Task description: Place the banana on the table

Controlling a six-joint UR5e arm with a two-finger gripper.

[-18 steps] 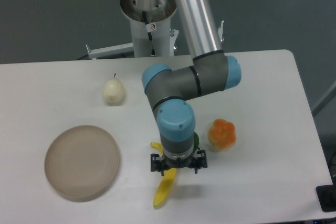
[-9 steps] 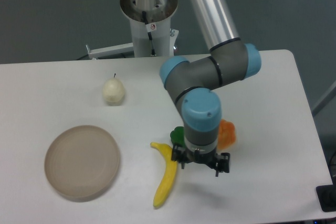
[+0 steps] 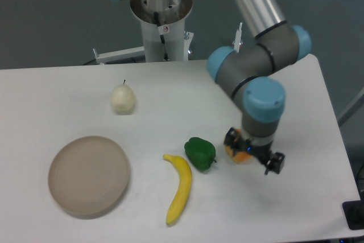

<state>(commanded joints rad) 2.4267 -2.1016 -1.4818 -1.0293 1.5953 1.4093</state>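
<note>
The yellow banana (image 3: 180,188) lies flat on the white table (image 3: 296,209), just right of the beige plate and touching nothing but the tabletop. My gripper (image 3: 253,155) hangs well to the right of the banana, over the orange lumpy fruit (image 3: 238,152), which it mostly hides. The fingers look spread and hold nothing.
A green pepper (image 3: 200,153) sits just right of the banana's upper end. A round beige plate (image 3: 89,175) lies at the front left. A pale pear-like fruit (image 3: 123,99) stands at the back left. The arm's base (image 3: 161,21) rises behind the table.
The gripper has moved right, from over the banana to over the orange fruit. The banana stays on the table, and the green pepper is now uncovered.
</note>
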